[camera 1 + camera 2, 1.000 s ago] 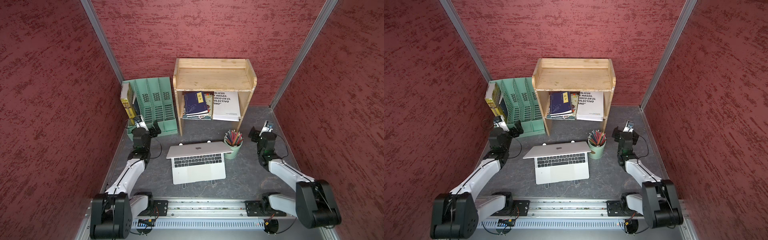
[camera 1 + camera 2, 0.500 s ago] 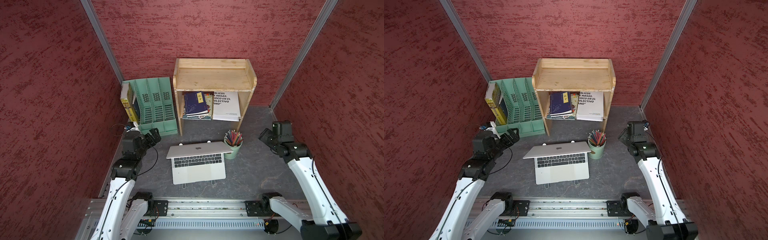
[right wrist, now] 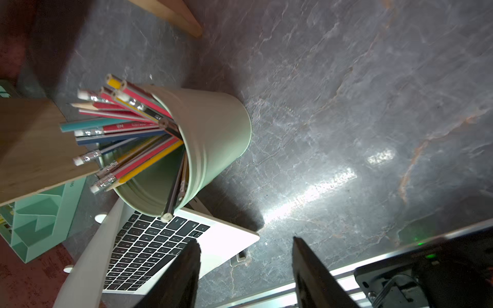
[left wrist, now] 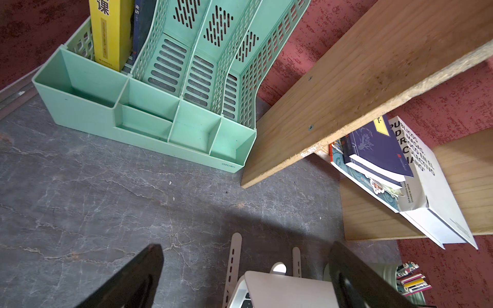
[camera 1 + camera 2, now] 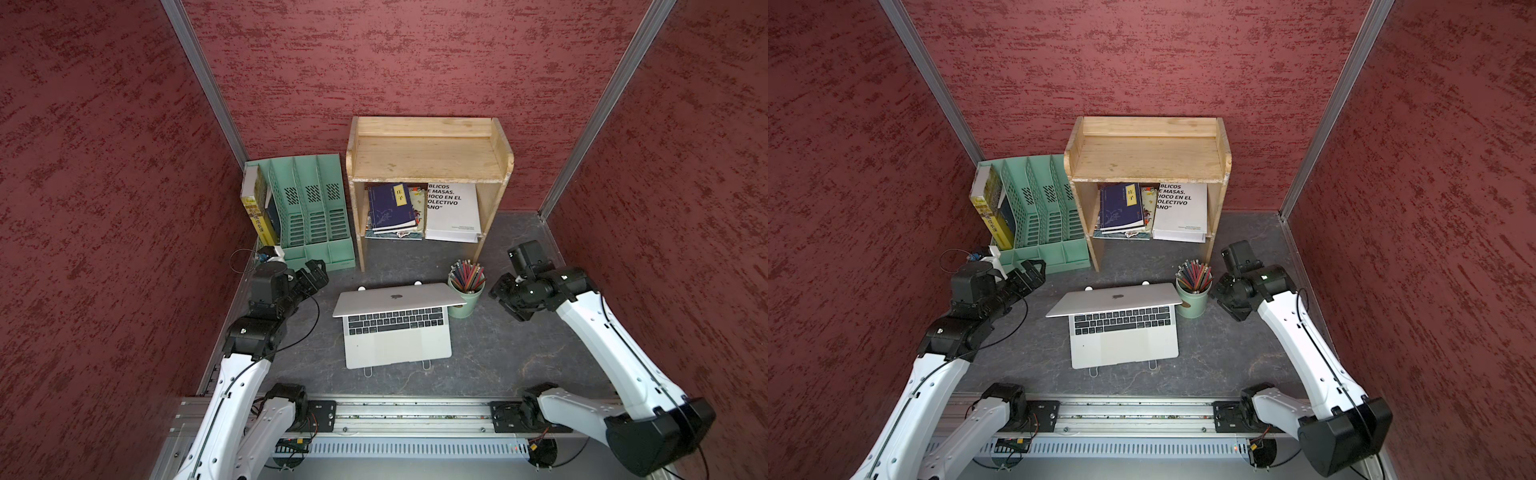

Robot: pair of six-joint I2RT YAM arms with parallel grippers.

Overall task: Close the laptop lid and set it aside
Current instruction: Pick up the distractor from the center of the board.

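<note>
1. Our left gripper (image 5: 316, 274) is spread wide and empty. In the left wrist view its fingers (image 4: 133, 280) frame a corner of the laptop lid (image 4: 282, 289), which lies ahead of them and does not touch them.
2. Our right gripper (image 5: 503, 304) has its jaws apart, less widely than the left. Nothing is between them, and a corner of the laptop and bare table (image 3: 346, 133) beyond them show in the gap in the right wrist view.
3. The pencil cup (image 5: 466, 293) stands between the right gripper and the lid, just beside the lid's right end. We cannot tell whether cup and lid touch.
4. The laptop (image 5: 397, 340) sits mid-table on a white stand (image 5: 368, 371), between the two arms. In both top views its lid leans forward over the keyboard, partly closed, with the logo face turned upward.
5. The lid's long axis runs side to side, from one arm toward the other, and its free edge faces the arms' bases.
6. The lid lies to the inside of each gripper, near both.
7. We judge the left gripper better placed, with open table between it and the lid's left end. The right would have to pass over the cup and its pencils, which could tip.
</note>
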